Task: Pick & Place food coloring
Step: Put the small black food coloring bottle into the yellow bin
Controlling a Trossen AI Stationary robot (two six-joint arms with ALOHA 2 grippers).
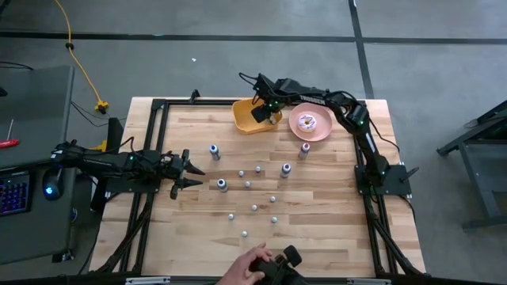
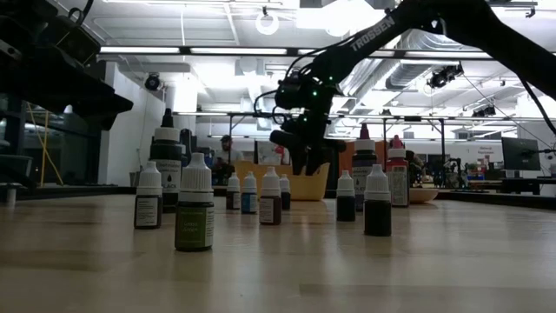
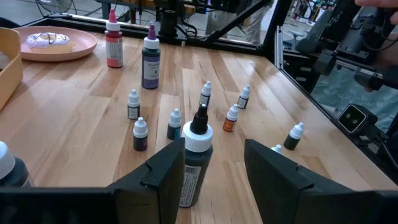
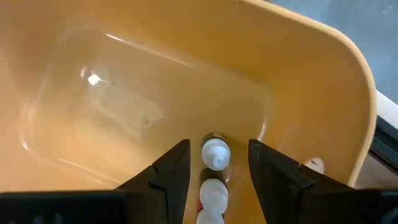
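Right pincer (image 4: 214,180) spread above the yellow bin (image 4: 298,68), two small bottles (image 4: 215,154) lying inside, white caps showing. Remaining bottles (image 1: 255,188) stand upright mid-worktop (image 1: 317,237), caps up. Left pincer (image 3: 211,174) spread just short of a tall dark bottle (image 3: 194,163).

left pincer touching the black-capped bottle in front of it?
Apart. The left wrist view shows the left pincer open, with the black-capped bottle standing just beyond its fingers. The high view shows wood between the tips and that bottle.
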